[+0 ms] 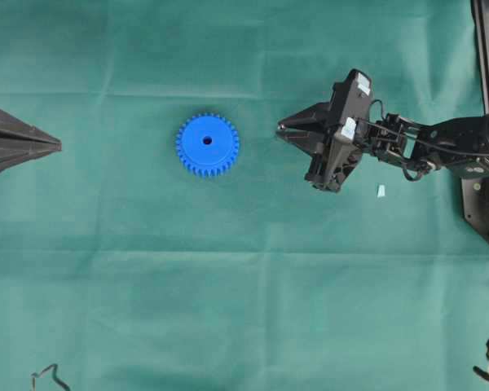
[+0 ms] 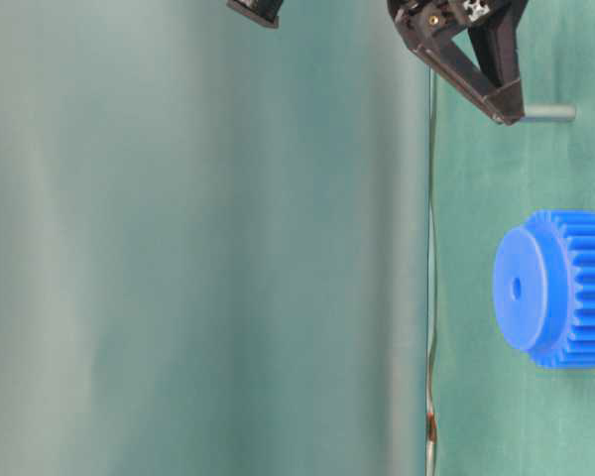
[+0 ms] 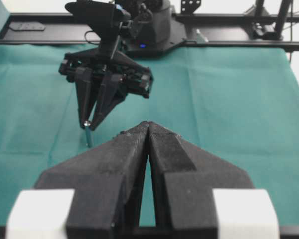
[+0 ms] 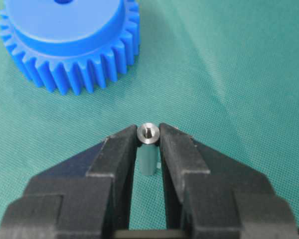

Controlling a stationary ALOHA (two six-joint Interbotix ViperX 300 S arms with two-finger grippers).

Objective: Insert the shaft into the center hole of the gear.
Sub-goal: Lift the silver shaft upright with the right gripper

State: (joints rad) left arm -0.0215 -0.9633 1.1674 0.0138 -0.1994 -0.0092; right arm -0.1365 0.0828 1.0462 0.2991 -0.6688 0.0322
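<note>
The blue gear lies flat on the green cloth, its dark center hole facing up. It also shows in the table-level view and the right wrist view. My right gripper is to the right of the gear and apart from it. It is shut on the shaft, a small silver pin held upright by its top end between the fingertips. The shaft hangs below the tips, and it also shows in the left wrist view. My left gripper is shut and empty at the far left.
A small pale blue scrap lies on the cloth under the right arm. A black frame runs along the right edge. A bent wire piece sits at the bottom left corner.
</note>
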